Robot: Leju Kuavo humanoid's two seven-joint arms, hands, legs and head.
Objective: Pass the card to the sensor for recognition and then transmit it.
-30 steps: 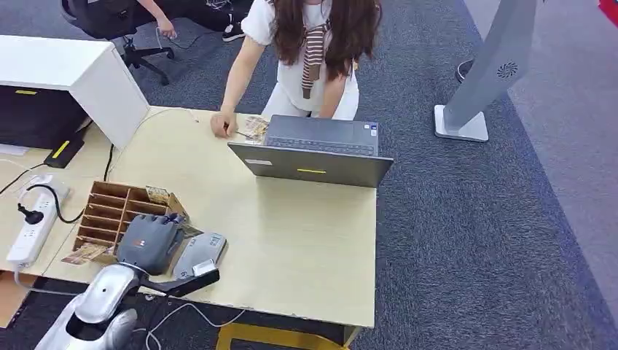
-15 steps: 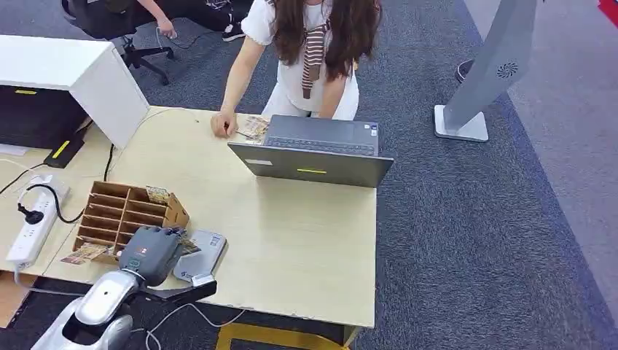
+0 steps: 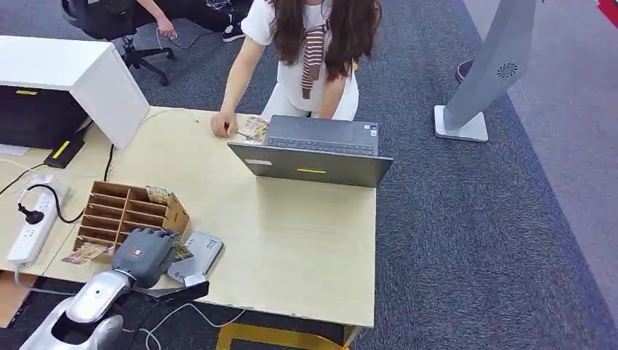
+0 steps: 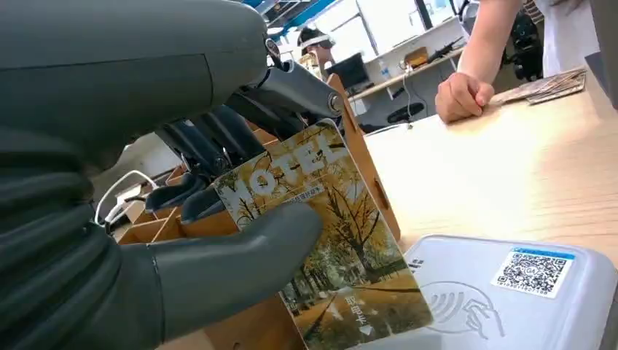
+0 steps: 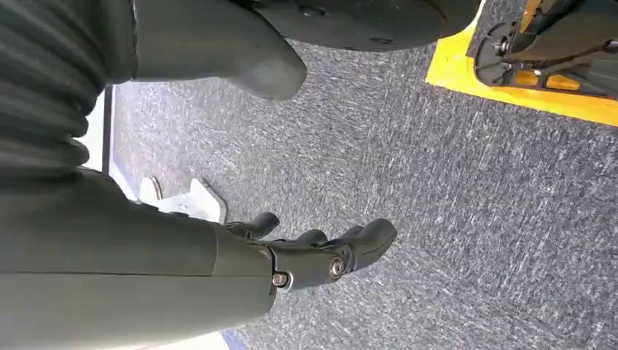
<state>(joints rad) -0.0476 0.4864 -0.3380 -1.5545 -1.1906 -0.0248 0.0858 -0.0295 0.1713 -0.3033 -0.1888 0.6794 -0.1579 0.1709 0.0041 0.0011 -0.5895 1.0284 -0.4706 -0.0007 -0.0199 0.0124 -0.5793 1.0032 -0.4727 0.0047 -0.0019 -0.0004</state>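
Observation:
My left hand [image 3: 146, 256] grips a hotel card with an autumn-tree picture [image 4: 328, 240], pinched between thumb and fingers [image 4: 218, 270]. The card hangs just over the edge of the grey card sensor [image 3: 195, 256], whose contactless symbol and QR sticker face up [image 4: 510, 292]. In the head view the card [image 3: 180, 250] peeks out beside my hand, next to the wooden slotted card holder [image 3: 120, 213]. My right hand [image 5: 306, 255] hangs beside my body over grey carpet, fingers open and holding nothing.
A person stands behind the table with a hand [image 3: 221, 125] beside a stack of cards [image 3: 254, 128] and an open laptop [image 3: 313, 153]. A power strip [image 3: 33, 219] and cables lie at the left. One loose card [image 3: 86, 254] lies by the holder.
My left hand has drawn back toward the table's near edge with the card, now lower over the sensor's near side. The person and laptop have not moved.

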